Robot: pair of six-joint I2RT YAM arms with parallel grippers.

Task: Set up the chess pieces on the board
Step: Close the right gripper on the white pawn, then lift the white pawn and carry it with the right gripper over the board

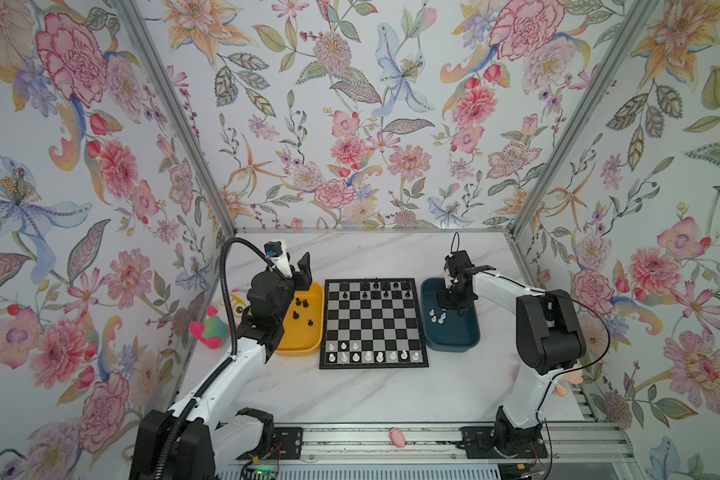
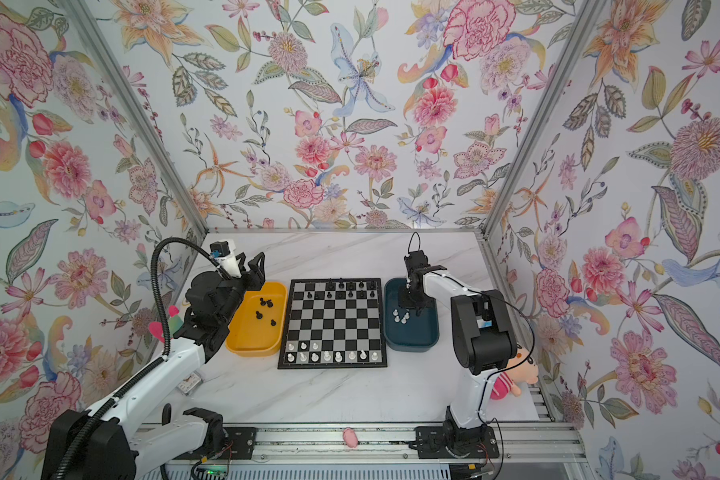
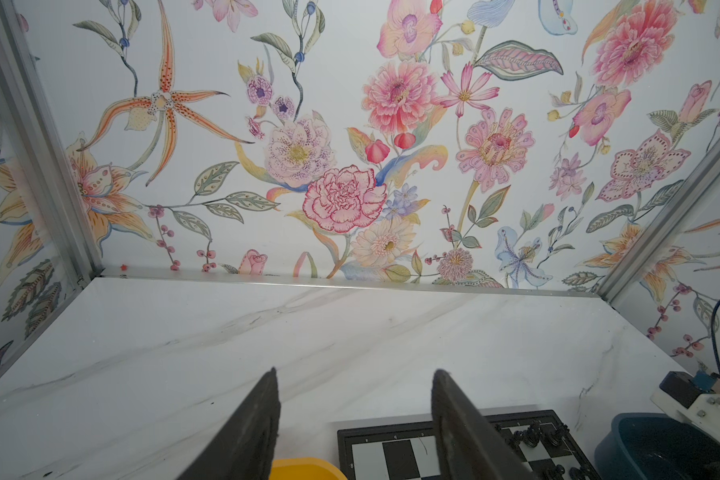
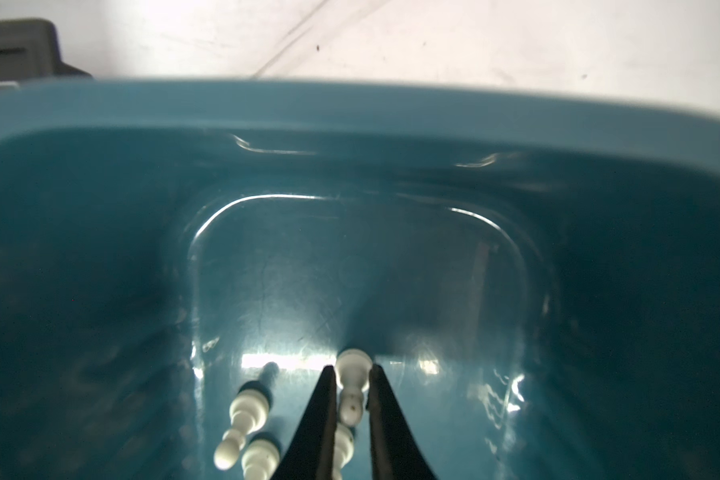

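Two trays flank the board [image 1: 373, 328] in both top views: a yellow tray [image 1: 298, 338] on the left with a few loose black pieces [image 1: 302, 303], and a blue tray [image 1: 449, 347] on the right with a small cluster of white pieces [image 1: 437, 318]. On the board, white fills the near row and a few more stand in the row ahead. Black stands along the two far rows, with gaps. Your left gripper [image 1: 302, 270] hangs raised over the far end of the yellow tray. Your right gripper [image 1: 454, 305] reaches down into the blue tray.

From the left wrist, you see the jaws well apart with nothing between them — with table [image 3: 350, 332], part of the board and the yellow tray's rim beyond.

From the right wrist, the jaws are drawn in on a single white piece [image 4: 352, 399] lying lengthwise between them. Its round base pokes out past the fingertips, and the pads are still closing on its sides. Whether it is off the tray floor, you cannot tell. A few others lie just beside it.

Treat it as light, hard and slick, by the look of it — smooth plastic that will likely pivot or squirt out if you pinch it on a taper. Hold it across the narrow waist just behind the base and squeeze gently. Lift slowly so it clears its neighbours.
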